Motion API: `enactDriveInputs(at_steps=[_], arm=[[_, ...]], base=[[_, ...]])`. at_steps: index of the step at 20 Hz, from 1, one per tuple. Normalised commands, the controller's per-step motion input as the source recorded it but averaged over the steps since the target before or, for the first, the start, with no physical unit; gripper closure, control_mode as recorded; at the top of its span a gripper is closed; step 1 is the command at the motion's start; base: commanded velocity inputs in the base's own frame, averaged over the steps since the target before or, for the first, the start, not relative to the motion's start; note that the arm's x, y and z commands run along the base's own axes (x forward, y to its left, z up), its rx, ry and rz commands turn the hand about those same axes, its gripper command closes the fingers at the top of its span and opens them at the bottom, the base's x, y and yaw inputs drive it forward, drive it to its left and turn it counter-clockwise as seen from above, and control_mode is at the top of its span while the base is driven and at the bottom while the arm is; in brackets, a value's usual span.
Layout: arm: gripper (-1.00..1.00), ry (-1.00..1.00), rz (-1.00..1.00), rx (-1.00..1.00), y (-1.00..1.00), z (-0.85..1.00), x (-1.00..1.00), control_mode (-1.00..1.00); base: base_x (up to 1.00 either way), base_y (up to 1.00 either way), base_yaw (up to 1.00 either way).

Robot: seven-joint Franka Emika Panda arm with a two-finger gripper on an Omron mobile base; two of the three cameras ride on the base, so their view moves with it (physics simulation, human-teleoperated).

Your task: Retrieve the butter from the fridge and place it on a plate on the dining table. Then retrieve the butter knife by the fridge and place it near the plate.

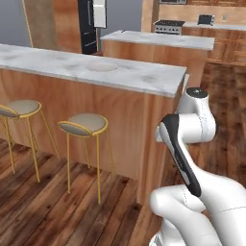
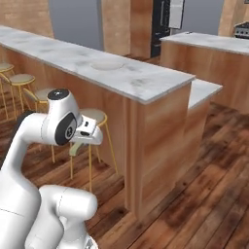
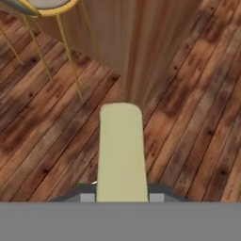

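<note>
My gripper is shut on the butter, a pale-yellow stick that juts out between the fingertips over the wood floor. The hand hangs low beside the end of the dining table, below its marble top. The off-white plate lies on that top, up and to the left of the hand. The black fridge stands far back across the room. The butter knife is out of view.
Gold-legged stools stand along the table's near side, one close to the hand. A second marble counter and a stove are behind. Open wood floor lies to the right.
</note>
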Motion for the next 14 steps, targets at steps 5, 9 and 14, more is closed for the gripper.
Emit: enactDriveInputs(at_steps=[5, 9, 14], arm=[[1.0, 0.0, 0.0, 0.0, 0.0, 0.0, 0.0, 1.0], [1.0, 0.0, 0.0, 0.0, 0.0, 0.0, 0.0, 1.0], [1.0, 0.0, 0.0, 0.0, 0.0, 0.0, 0.0, 1.0]], base=[[0.13, 1.0, -0.45], [0.01, 1.0, -0.44], [0.0, 1.0, -0.43]])
